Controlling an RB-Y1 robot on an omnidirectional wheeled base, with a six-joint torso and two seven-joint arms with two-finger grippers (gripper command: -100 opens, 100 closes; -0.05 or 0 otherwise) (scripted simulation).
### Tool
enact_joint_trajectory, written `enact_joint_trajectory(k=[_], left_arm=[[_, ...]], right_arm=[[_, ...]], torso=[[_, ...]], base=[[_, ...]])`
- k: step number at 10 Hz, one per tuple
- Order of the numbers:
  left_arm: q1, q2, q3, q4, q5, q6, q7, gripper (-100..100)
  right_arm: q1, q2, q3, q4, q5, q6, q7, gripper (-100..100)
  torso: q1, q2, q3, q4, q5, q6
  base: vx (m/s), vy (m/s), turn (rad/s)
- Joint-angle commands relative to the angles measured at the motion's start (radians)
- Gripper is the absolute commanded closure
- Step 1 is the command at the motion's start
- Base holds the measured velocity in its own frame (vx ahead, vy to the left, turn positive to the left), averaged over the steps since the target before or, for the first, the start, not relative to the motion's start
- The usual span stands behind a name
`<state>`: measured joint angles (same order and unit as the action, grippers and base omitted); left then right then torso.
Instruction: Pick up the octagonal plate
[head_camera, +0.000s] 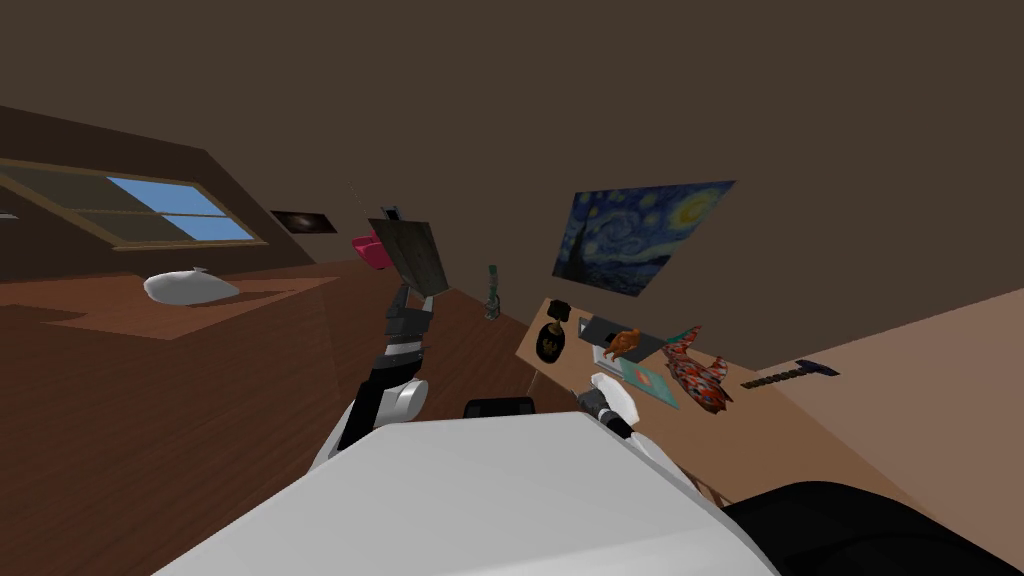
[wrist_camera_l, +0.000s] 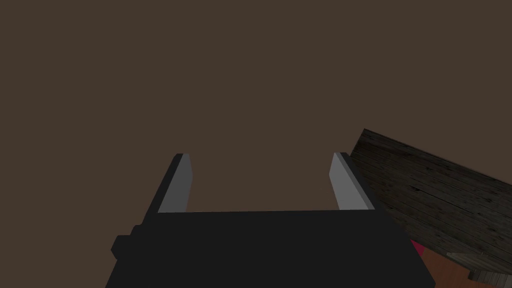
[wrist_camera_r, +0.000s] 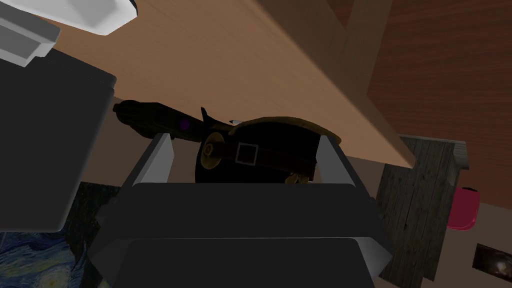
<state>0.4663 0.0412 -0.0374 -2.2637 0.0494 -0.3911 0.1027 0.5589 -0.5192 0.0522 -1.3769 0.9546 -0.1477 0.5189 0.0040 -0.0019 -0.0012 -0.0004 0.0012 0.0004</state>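
The right gripper (wrist_camera_r: 246, 139) is standing open, the black gold-rimmed hat (wrist_camera_r: 265, 145) lying beyond its jaws on the table (wrist_camera_r: 240, 60). Risk — closing here may be gripping nothing, or snagging the dark object (wrist_camera_r: 145, 120) just outside one jaw. The left gripper (wrist_camera_l: 260, 156) is hanging open, empty.

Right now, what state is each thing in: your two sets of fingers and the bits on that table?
Left fingers: open, empty, arm raised.
Right fingers: open, short of the black gold-rimmed piece, nothing between them.
Black gold-rimmed piece: resting on the table, not lifted.
Orange figure: upright.
Teal card: lying flat.
Red patterned piece: lying on the table.
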Motion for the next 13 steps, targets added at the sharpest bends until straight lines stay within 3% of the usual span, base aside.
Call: enact_joint_trajectory(k=[1,6,9,12,13], left_arm=[[0.0,0.0,0.0,0.0,0.0,0.0,0.0,0],[0.0,0.0,0.0,0.0,0.0,0.0,0.0,0],[0.0,0.0,0.0,0.0,0.0,0.0,0.0,0],[0.0,0.0,0.0,0.0,0.0,0.0,0.0,0],[0.0,0.0,0.0,0.0,0.0,0.0,0.0,0]], right_arm=[[0.001,-0.023,0.02,0.009,0.02,0.029,-0.003,-100],[0.01,-0.101,0.03,0.177,0.159,0.078,0.058,-100],[0.012,-0.118,0.032,0.215,0.194,0.088,0.071,-100],[0.017,-0.163,0.038,0.307,0.276,0.117,0.107,-100],[0.017,-0.163,0.053,0.313,0.276,0.117,0.107,-100]], torso=[[0.0,0.0,0.0,0.0,0.0,0.0],[-0.001,0.001,0.0,0.0,0.0,0.0],[-0.001,0.001,0.0,0.0,0.0,0.0],[-0.001,0.001,0.0,0.0,0.0,0.0],[0.0,0.0,0.0,0.0,0.0,0.0]], base=[[0.032,0.053,0.018],[0.042,0.056,0.051],[0.03,0.041,0.026],[0.04,0.051,0.049],[0.035,0.034,0.014]])
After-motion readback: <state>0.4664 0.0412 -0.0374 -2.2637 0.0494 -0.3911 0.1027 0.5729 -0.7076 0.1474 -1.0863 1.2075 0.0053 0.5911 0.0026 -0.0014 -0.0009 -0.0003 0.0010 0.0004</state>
